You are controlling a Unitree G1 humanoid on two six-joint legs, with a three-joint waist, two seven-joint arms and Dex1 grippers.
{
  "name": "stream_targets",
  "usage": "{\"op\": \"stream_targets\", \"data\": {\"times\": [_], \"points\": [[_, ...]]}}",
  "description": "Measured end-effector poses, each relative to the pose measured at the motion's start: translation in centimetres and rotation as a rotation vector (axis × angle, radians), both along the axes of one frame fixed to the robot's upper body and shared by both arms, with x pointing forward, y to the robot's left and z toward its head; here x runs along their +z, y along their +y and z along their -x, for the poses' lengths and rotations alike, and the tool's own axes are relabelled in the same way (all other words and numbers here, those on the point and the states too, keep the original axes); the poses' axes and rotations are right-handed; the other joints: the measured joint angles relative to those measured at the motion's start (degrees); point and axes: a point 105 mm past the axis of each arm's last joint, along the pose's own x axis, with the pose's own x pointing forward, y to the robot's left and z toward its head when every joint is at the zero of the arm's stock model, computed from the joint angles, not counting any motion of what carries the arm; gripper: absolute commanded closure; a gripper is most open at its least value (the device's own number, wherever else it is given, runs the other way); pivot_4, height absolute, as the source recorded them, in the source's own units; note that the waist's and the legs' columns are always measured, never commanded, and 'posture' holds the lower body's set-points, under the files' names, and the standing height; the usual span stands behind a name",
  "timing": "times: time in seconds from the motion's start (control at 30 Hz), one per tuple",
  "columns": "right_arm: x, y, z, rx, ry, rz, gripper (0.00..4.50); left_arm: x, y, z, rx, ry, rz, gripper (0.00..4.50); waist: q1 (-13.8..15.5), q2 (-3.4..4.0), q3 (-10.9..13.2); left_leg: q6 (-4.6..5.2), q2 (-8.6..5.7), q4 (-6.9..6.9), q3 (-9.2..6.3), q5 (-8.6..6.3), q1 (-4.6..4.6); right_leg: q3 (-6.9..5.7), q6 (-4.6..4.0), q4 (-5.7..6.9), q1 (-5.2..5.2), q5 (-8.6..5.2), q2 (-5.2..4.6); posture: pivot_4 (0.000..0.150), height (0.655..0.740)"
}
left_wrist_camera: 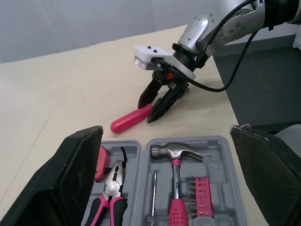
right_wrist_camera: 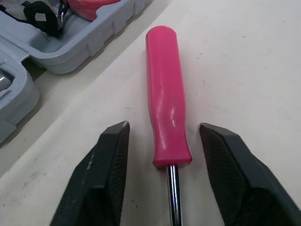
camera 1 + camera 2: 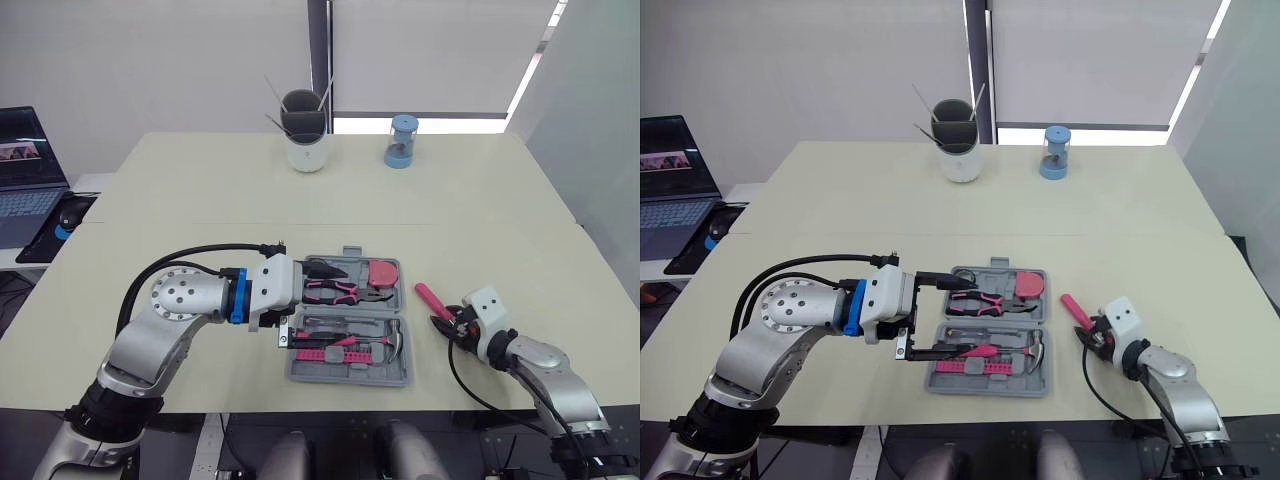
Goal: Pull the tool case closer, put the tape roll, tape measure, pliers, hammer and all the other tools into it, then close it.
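Note:
The grey tool case lies open near the table's front edge. In it are pink-handled pliers, a pink tape measure, a hammer and a pink bit holder. My left gripper hovers open over the case's left side, with nothing between its fingers. On the table just right of the case lies a pink-handled screwdriver. My right gripper is open and low over it; one finger stands on each side of the handle's end, not touching it.
A white cup with a dark holder and sticks and a small blue container stand at the table's far edge. A laptop and a mouse sit on a side desk to the left.

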Motion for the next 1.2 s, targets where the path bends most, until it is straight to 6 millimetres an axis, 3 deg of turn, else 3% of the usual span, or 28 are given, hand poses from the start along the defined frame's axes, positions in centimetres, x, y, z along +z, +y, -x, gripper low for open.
{"op": "stream_targets", "data": {"times": [0.13, 0.3, 0.37, 0.53, 0.73, 0.87, 1.0, 1.2], "points": [[0.03, 0.03, -0.02, 0.001, -0.004, 0.000, 3.73, -0.02, 0.00, 0.00, 0.003, 0.002, 0.000, 0.00, 0.00, 0.00, 0.00, 0.00, 0.00, 0.00, 0.00, 0.00, 0.01, -0.01, 0.00, 0.01, 0.00, 0.00, 0.00, 0.150, 0.7400], [-0.06, 0.10, -0.01, -0.003, -0.012, -0.011, 3.81, -0.04, -0.01, -0.01, 0.008, 0.007, -0.002, 0.00, 0.00, 0.00, 0.00, 0.00, 0.01, 0.00, 0.00, 0.00, 0.01, -0.01, 0.00, 0.01, 0.00, 0.00, 0.00, 0.150, 0.7400], [-0.10, 0.03, -0.02, -0.005, -0.017, -0.011, 3.09, -0.02, -0.02, 0.02, 0.007, 0.006, -0.003, 0.00, -0.01, 0.00, 0.00, 0.00, 0.01, 0.00, -0.01, 0.00, 0.01, -0.01, 0.00, 0.01, 0.00, 0.00, 0.00, 0.150, 0.7400], [-0.39, 0.00, 0.07, -0.010, -0.032, -0.014, 1.91, -0.01, -0.01, 0.03, 0.006, 0.006, -0.004, 0.00, 0.00, 0.00, 0.00, 0.00, 0.00, 0.00, 0.01, 0.00, 0.02, 0.01, 0.00, 0.01, 0.01, 0.00, 0.00, 0.150, 0.7400], [-0.59, -0.17, 0.29, -0.014, -0.052, -0.031, 1.91, -0.02, 0.00, 0.07, 0.002, 0.007, -0.007, 0.00, 0.02, 0.00, 0.00, 0.00, 0.00, 0.00, 0.00, 0.00, 0.03, 0.00, 0.00, 0.01, 0.02, 0.00, 0.00, 0.150, 0.7400], [-0.63, -0.41, 0.29, -0.022, -0.057, -0.033, 2.65, 0.22, -0.06, -0.02, -0.002, -0.003, -0.008, 0.00, 0.02, 0.00, 0.00, 0.00, 0.00, 0.00, 0.00, 0.00, 0.03, 0.00, 0.00, 0.01, 0.04, 0.00, 0.00, 0.150, 0.7400], [-0.71, -0.71, 0.39, -0.030, -0.059, -0.042, 3.80, 0.34, -0.08, -0.07, -0.003, -0.007, -0.008, 0.00, 0.00, 0.00, 0.00, 0.00, 0.01, 0.00, 0.01, 0.00, 0.05, 0.01, 0.00, 0.01, 0.04, 0.00, 0.00, 0.150, 0.7400], [-0.81, -0.66, 0.69, -0.023, -0.065, -0.049, 3.85, 0.32, -0.08, -0.08, -0.001, -0.007, -0.007, 0.00, 0.00, 0.00, 0.00, 0.00, 0.00, 0.00, 0.01, 0.00, 0.05, 0.01, 0.00, 0.01, 0.04, 0.00, 0.00, 0.150, 0.7400]]}}
